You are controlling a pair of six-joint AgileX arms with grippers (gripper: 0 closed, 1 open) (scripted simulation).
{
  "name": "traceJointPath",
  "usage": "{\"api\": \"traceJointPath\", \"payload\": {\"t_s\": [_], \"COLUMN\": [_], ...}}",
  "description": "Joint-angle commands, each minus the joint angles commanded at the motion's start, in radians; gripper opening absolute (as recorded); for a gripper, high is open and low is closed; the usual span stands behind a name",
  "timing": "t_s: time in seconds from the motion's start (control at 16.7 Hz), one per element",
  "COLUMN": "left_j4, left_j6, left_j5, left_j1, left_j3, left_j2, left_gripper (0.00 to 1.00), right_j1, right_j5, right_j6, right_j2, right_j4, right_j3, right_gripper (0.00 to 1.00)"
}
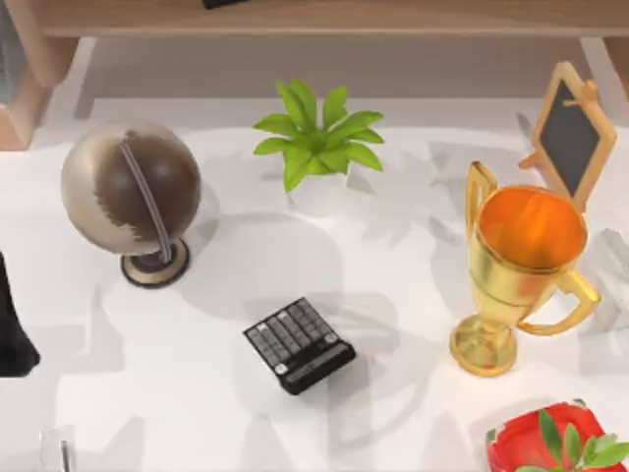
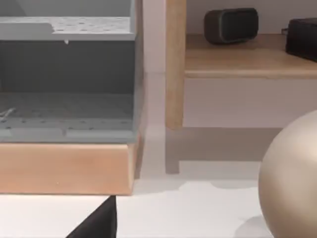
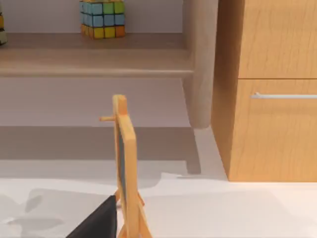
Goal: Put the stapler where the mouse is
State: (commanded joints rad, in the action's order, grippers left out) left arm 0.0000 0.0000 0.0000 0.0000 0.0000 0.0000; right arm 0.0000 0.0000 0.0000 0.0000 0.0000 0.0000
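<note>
On the white worktop (image 1: 393, 285) a globe (image 1: 132, 197) stands left, a potted plant (image 1: 316, 147) behind a calculator (image 1: 299, 344), and a gold trophy (image 1: 519, 275) beside a small chalkboard (image 1: 570, 133) right.

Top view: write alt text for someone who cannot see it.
A white table holds a black calculator near the middle, a globe at left, a potted plant behind, and a gold trophy at right beside a small chalkboard easel.

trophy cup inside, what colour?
Orange inside the trophy, gold outside; the top view shows it best.
</note>
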Motion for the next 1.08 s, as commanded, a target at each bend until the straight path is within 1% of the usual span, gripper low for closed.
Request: {"api": "traceJointPath", "payload": {"t_s": [0.18, 0.36, 0.54, 0.9, 1.08], "left_j4": [-0.013, -0.11, -0.286, -0.704, -0.87], "left_j6": [-0.01, -0.075, -0.182, -0.435, -0.541], "left_j5": [-0.001, -0.002, 0.0, 0.002, 0.002], "left_j1": [-0.005, -0.042, -0.104, -0.244, -0.302], "left_j3": [0.009, 0.074, 0.179, 0.415, 0.516], "left_j2": [0.013, 0.111, 0.305, 0.801, 0.987], "left_gripper": [1.0, 1.0, 1.0, 1.0, 1.0], "right_j1": [0.0, 0.0, 0.0, 0.0, 0.0], "right_j5": [0.0, 0.0, 0.0, 0.0, 0.0], "right_j6": [0.0, 0.0, 0.0, 0.0, 0.0], "right_j2": [0.0, 0.0, 0.0, 0.0, 0.0], "right_j4": [0.0, 0.0, 0.0, 0.0, 0.0], "right_j3": [0.0, 0.0, 0.0, 0.0, 0.0], "right_gripper": [1.0, 1.0, 1.0, 1.0, 1.0]}}
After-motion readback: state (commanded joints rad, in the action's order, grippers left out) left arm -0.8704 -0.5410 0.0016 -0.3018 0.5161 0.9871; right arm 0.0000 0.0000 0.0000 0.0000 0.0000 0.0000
